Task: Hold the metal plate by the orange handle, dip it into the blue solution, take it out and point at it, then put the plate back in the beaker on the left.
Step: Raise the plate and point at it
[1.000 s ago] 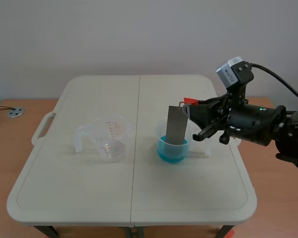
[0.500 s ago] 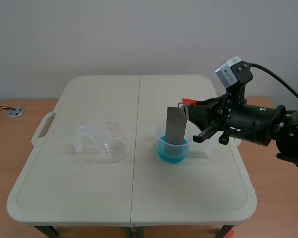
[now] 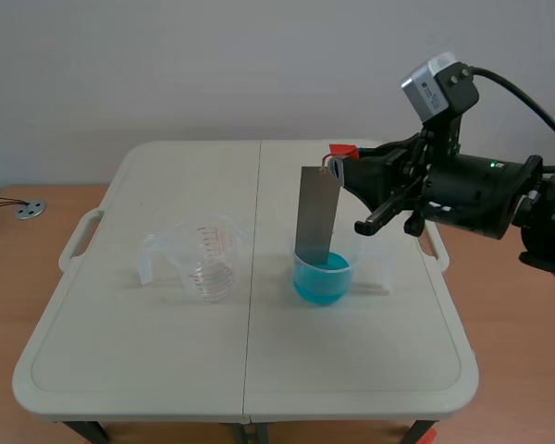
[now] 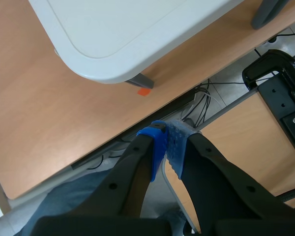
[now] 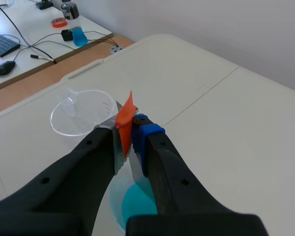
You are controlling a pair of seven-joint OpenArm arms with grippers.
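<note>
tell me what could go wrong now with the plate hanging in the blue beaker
1. The metal plate has its lower end inside the blue beaker; a sideways move before it clears the rim could tip the beaker.
2. The right gripper has its fingers shut only on the thin orange handle at the plate's top corner, so the plate may swing or slip.

The right gripper (image 3: 344, 165) was closed on the orange handle (image 3: 341, 149) of the grey rectangular metal plate (image 3: 315, 217). The plate hung upright, its lower end inside the clear plastic beaker of blue solution (image 3: 322, 277). A clear measuring beaker with red markings (image 3: 203, 259) stood well apart, leftward, on the white folding table (image 3: 166, 370).
</note>
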